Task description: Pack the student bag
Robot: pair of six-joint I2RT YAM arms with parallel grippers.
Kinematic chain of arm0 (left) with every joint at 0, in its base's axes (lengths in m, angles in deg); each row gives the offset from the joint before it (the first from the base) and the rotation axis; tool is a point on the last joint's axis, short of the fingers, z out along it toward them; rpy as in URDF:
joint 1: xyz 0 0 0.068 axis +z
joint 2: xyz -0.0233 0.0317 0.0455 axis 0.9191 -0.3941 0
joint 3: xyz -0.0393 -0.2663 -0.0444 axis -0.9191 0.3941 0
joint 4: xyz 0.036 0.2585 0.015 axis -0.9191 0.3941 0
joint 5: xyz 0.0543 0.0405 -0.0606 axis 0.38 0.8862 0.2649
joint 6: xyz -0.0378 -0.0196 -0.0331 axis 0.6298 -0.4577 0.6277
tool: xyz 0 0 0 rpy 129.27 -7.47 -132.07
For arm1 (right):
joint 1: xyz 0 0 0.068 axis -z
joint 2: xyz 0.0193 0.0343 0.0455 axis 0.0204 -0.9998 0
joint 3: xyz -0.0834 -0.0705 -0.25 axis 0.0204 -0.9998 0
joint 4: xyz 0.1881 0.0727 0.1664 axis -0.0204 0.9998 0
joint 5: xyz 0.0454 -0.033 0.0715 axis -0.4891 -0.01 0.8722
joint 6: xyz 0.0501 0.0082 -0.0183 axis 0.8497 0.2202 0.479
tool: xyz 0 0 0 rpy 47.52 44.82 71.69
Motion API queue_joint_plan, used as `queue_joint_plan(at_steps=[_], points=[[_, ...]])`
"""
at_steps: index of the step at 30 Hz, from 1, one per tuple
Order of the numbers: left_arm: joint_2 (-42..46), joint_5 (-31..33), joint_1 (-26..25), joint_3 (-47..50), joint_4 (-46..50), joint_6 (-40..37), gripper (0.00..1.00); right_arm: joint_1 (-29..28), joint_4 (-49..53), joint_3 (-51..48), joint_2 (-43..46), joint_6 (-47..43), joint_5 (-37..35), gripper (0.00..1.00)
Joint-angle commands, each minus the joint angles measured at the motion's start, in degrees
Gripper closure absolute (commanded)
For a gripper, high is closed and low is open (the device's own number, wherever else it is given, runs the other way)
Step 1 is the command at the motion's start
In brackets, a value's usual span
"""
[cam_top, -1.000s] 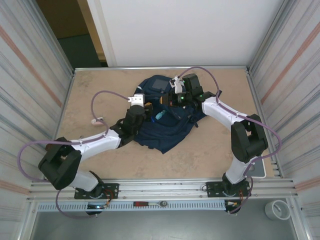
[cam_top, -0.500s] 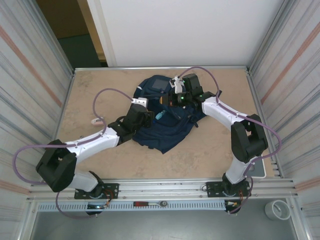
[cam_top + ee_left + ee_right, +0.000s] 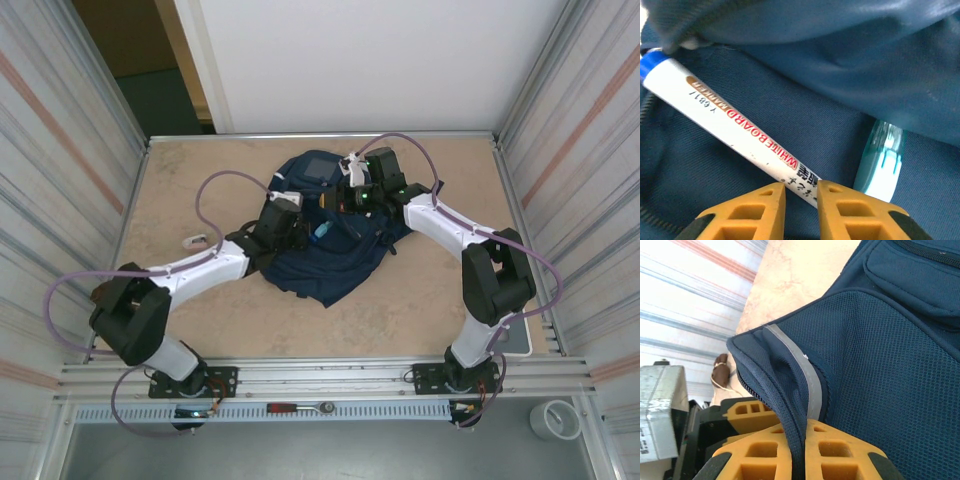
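Navy fabric of the student bag (image 3: 330,262) sprawls mid-tabletop (image 3: 260,320), toward the far side. At its left edge the left pincer (image 3: 801,192) is part open over the tail of a whiteboard marker (image 3: 735,122) that lies in the bag beside a teal pen (image 3: 880,160), probably to feed it deeper. Farther right, the right pincer (image 3: 799,440) is pressed together on the zipped rim, lifting it so the mouth gapes.

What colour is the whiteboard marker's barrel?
White, with a blue end; the marker shows best in left wrist view.
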Motion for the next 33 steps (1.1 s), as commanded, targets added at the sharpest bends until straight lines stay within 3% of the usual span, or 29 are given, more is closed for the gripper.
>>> queue_joint_plan(at_steps=[1, 8, 13, 21, 26, 29, 33], points=[[-2.5, -2.1, 0.6, -2.8, -1.8, 0.1, 0.78, -0.3, -1.3, 0.6, 1.0, 1.9, 1.2, 0.97], [-6.9, -4.5, 1.4, -6.3, -6.6, -1.2, 0.77, -0.6, -1.1, 0.7, 0.8, 1.7, 1.1, 0.97], [-5.1, -7.1, 2.4, -4.0, -11.0, -2.2, 0.73, 0.0, -0.6, 0.3, 1.2, 1.3, 1.1, 0.97], [8.0, -6.8, 2.4, 3.9, -4.0, -4.9, 0.53, 1.0, -0.6, 0.1, 1.3, 1.1, 1.2, 0.97], [21.0, 3.3, 3.6, 10.6, 3.5, -8.0, 0.40, 1.2, -1.0, 0.2, 0.6, 1.2, 1.4, 0.97], [26.5, 7.2, 9.6, 14.8, 7.0, -6.6, 0.23, 1.2, -2.0, 0.3, -0.2, 1.7, 1.8, 0.97], [27.7, 1.3, 24.7, 17.3, 10.3, -3.5, 0.17, 1.2, -3.0, 0.2, -1.0, 2.2, 2.5, 0.97]])
